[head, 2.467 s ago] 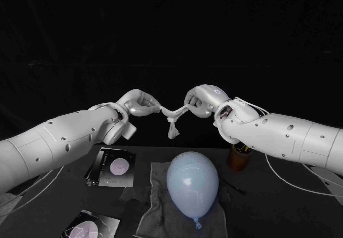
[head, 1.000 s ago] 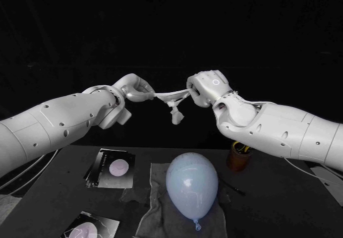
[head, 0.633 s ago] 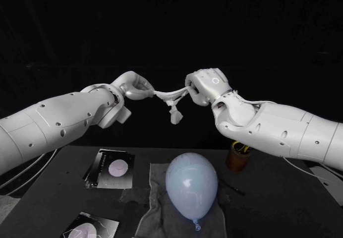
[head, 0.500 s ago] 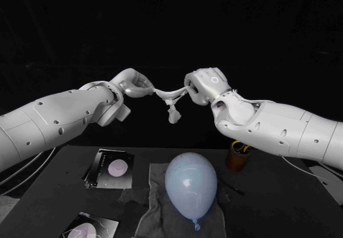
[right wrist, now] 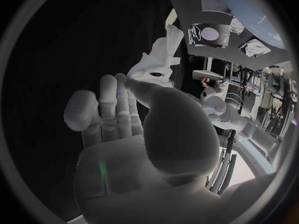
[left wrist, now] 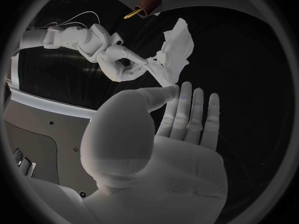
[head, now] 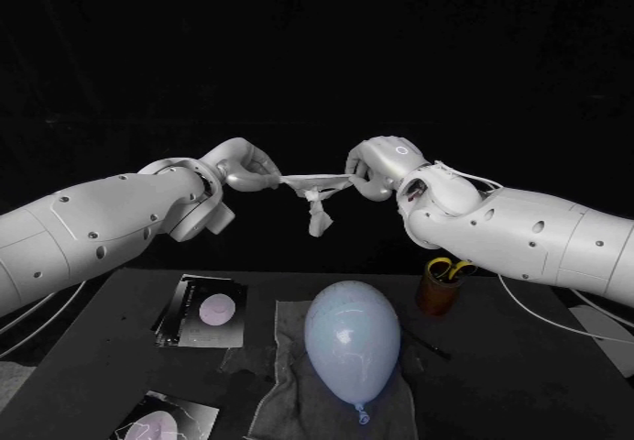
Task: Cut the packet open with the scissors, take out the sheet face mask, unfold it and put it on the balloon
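High above the table, the white sheet mask [head: 314,191] is stretched between my two hands, its middle hanging down in a crumpled fold. My left hand [head: 243,168] pinches its left end and my right hand [head: 376,167] pinches its right end. The left wrist view has the mask [left wrist: 172,53] beyond my left hand [left wrist: 163,115], with the right hand [left wrist: 121,64] holding its far side. The mask [right wrist: 156,59] hangs at my right hand's fingertips [right wrist: 132,83] in the right wrist view. The pale blue balloon [head: 353,337] lies on a grey cloth [head: 281,392] directly below.
Two packets [head: 208,309] [head: 164,423] with a round picture lie on the table left of the balloon. A brown cup [head: 440,289] holding yellow-handled scissors [head: 449,267] stands right of the balloon. A dark thin object [head: 430,347] lies beside the cloth.
Both hands have risen and drawn slightly apart with the mask, pulling its top edge straighter. The right wrist has turned.
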### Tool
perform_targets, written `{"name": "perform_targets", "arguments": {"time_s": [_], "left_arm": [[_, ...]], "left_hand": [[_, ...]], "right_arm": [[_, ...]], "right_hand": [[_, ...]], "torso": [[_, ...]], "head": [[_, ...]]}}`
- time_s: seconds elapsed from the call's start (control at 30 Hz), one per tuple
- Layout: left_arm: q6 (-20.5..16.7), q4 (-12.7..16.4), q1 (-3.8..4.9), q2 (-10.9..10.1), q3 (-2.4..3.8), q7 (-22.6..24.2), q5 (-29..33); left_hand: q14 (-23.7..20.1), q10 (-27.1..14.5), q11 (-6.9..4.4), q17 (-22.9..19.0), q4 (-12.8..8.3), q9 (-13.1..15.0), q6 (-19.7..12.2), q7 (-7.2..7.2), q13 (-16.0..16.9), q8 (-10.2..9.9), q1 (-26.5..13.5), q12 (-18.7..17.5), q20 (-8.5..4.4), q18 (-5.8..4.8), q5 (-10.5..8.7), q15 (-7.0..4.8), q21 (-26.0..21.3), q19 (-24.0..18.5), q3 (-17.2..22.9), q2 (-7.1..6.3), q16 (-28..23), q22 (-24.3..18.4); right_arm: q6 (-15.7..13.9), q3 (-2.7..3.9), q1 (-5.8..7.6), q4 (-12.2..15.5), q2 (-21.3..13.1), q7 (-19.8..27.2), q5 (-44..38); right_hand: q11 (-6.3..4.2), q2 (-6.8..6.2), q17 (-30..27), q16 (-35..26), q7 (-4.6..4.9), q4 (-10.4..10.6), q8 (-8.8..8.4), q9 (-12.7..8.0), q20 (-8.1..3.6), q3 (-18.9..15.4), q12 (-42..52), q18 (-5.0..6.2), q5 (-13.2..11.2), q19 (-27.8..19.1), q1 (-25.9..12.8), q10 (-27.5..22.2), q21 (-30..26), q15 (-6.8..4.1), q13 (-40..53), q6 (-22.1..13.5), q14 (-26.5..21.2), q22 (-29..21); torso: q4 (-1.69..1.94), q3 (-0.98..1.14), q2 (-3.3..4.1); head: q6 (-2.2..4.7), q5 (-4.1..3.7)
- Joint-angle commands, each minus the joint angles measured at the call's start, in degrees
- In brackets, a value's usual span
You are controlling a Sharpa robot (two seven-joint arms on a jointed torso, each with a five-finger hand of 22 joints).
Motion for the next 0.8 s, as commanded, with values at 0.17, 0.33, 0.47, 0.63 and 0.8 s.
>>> {"name": "perform_targets", "arguments": {"time_s": [0.17, 0.33, 0.47, 0.63, 0.8], "left_arm": [[3.8, 5.1, -0.59, -2.3, -0.13, -1.6, 0.7], [2.5, 8.4, -1.49, -4.4, 0.00, -0.5, 3.9], [2.9, 10.6, -1.81, -5.7, 0.07, 0.0, 6.5], [2.2, 11.5, -1.97, -5.9, 0.10, -0.1, 7.5], [-0.4, 10.6, -2.01, -5.7, 0.15, 0.6, 6.2]], "left_hand": [[0.5, 0.1, -0.45, 0.2, 0.1, 4.1, 0.1, -0.03, 0.1, 0.2, -0.5, 0.4, -0.19, 0.00, 0.19, -0.35, 0.8, 1.2, -0.6, 0.50, 0.4, 0.4], [0.6, 0.0, -0.46, 0.2, 0.1, 4.2, -0.1, 0.00, 0.1, 0.1, -0.4, 0.4, -0.24, 0.12, 0.23, -0.37, 1.0, 1.4, -0.6, 0.61, 0.4, 0.5], [0.5, 0.0, -0.46, 0.2, 0.0, 4.2, -0.2, 0.03, 0.1, 0.1, -0.2, 0.3, -0.24, 0.13, 0.23, -0.38, 1.1, 1.4, -0.5, 0.64, 0.4, 0.5], [0.6, 0.0, -0.44, 0.2, 0.0, 4.3, -0.2, 0.08, 0.2, 0.1, -0.2, 0.4, -0.24, 0.17, 0.22, -0.37, 1.2, 1.4, -0.6, 0.61, 0.5, 0.5], [0.9, 0.2, -0.49, 0.3, 0.0, 4.5, -0.2, 0.07, 0.3, 0.1, -0.2, 0.6, -0.28, 0.29, 0.23, -0.42, 1.5, 1.7, -0.7, 0.64, 0.7, 0.7]], "right_arm": [[0.1, -0.29, -0.28, 3.4, -2.0, 8.3, 21.5], [-6.0, -0.49, -1.08, 4.9, -2.5, 9.7, 23.6], [-7.8, -0.61, -1.53, 4.1, -2.0, 10.3, 25.2], [-9.4, -0.70, -1.94, 3.8, -1.8, 10.8, 26.0], [-9.9, -0.73, -2.07, 3.6, -1.5, 9.8, 24.1]], "right_hand": [[-0.02, 0.36, -0.1, -0.5, 0.74, 0.1, -0.22, 0.4, 0.10, 0.4, -0.6, -0.65, 0.1, -0.4, 1.3, 0.2, -1.4, 0.06, 0.0, -0.4, 0.4, 7.1], [0.03, 0.39, -0.1, -0.6, 0.81, 0.1, -0.26, 0.4, 0.12, 0.4, -0.6, -0.55, 0.1, -0.6, 1.4, 0.1, -1.9, 0.09, 0.0, -0.5, 0.4, 7.0], [0.04, 0.38, -0.1, -0.6, 0.83, 0.0, -0.26, 0.4, 0.12, 0.4, -0.7, -0.58, 0.1, -0.5, 1.4, 0.1, -1.8, 0.10, 0.0, -0.5, 0.4, 7.0], [0.07, 0.40, -0.1, -0.6, 0.87, 0.0, -0.28, 0.4, 0.13, 0.4, -0.7, -0.55, 0.1, -0.6, 1.5, 0.1, -1.9, 0.10, 0.0, -0.5, 0.4, 7.0], [0.08, 0.42, -0.1, -0.6, 0.89, 0.0, -0.28, 0.4, 0.13, 0.5, -0.7, -0.54, 0.1, -0.6, 1.5, 0.1, -2.0, 0.11, 0.0, -0.6, 0.4, 6.9]], "torso": [[-0.03, 0.05, 0.07], [-0.19, 0.14, 0.00], [-0.30, 0.15, -0.08], [-0.34, 0.14, 0.02], [-0.25, 0.10, -0.04]], "head": [[0.24, 0.16], [0.57, 0.07], [0.50, 0.14], [0.54, 0.26], [0.61, 0.15]]}}
